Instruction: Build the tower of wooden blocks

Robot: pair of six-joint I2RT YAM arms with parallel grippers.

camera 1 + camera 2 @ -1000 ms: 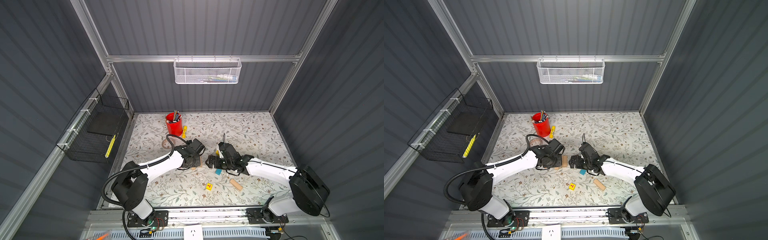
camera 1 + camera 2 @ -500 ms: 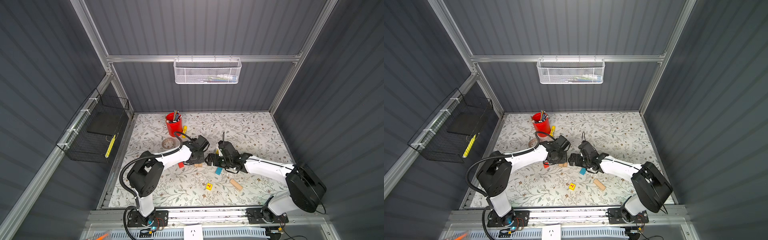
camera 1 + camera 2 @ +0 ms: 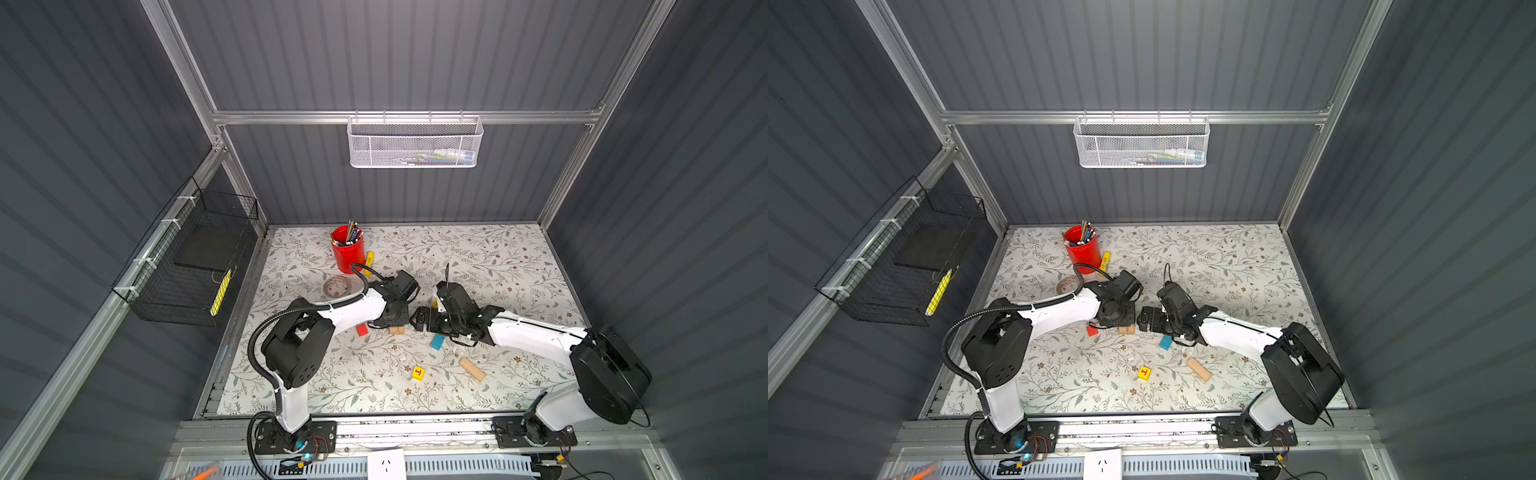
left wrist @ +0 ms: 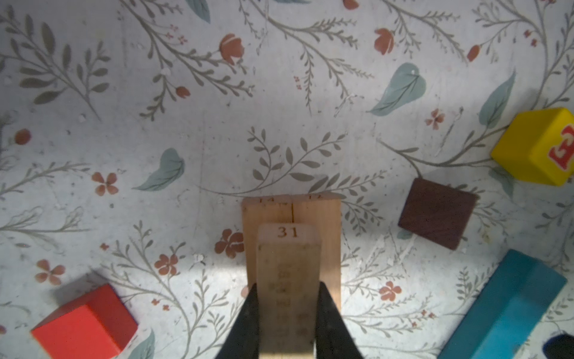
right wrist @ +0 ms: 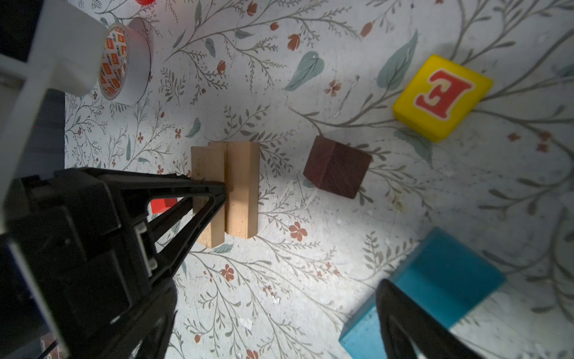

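Nearest the front edge of the floral-papered bench lie a lone tan oblong of bare wood and a yellow cube whose red letter looks like a T. Just behind them the single blue oblong, smoothly painted, lies flat.

At mid-bench the left fingers are clenched on the held tan oblong. Its end is stamped "31", and the faint engraving along its face is too dim to read. It sits lengthwise over the seam of the tan pair, two oblongs lying side by side, their ends marked with what look like 14 and 12. Whether it rests on them or hangs just above, I cannot tell. That makes four tan oblongs in all.

The right fingers are spread wide with nothing between them, close to the blue oblong. Both of them show in the right wrist view.

One red cube lies on the left arm's side of the pair. On the other side, apart from it, is the one dark brown piece, its grain visible. Beyond that is a second yellow cube, round-cornered, bearing a red E.

Farther back is a white tape roll with orange print on its core, too small to read. Behind it are the red pen cup and the slim yellow marker lying beside it.
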